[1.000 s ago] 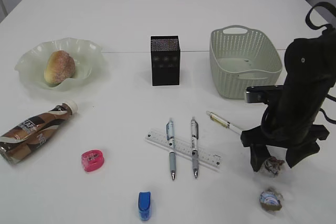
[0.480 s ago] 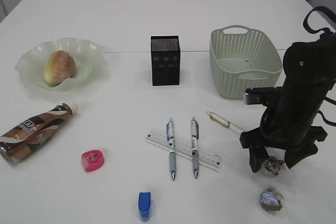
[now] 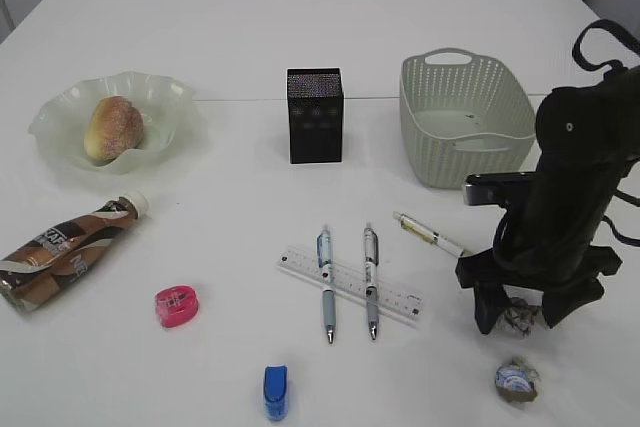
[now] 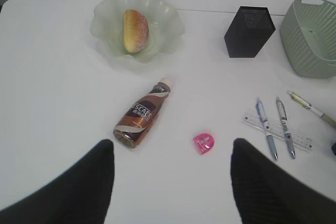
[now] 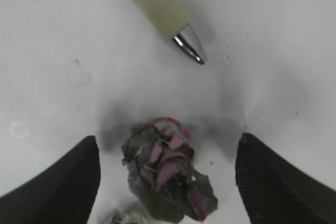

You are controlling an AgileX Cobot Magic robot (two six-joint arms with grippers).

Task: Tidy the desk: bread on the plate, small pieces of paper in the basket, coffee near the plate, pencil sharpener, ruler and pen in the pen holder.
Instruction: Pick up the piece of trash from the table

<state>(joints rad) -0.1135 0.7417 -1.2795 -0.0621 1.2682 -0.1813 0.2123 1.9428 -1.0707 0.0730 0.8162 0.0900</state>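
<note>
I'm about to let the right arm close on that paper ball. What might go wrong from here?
The right claw straddles the paper ball with jaws open. The ball sits roughly centred between them, with room on both sides. A pen tip lies just beyond; it could get bumped.

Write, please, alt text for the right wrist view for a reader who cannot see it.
A crumpled paper ball with pink print lies on the white desk between the open jaws of the right gripper. Just beyond it rests the metal tip of a pale pen.
</note>
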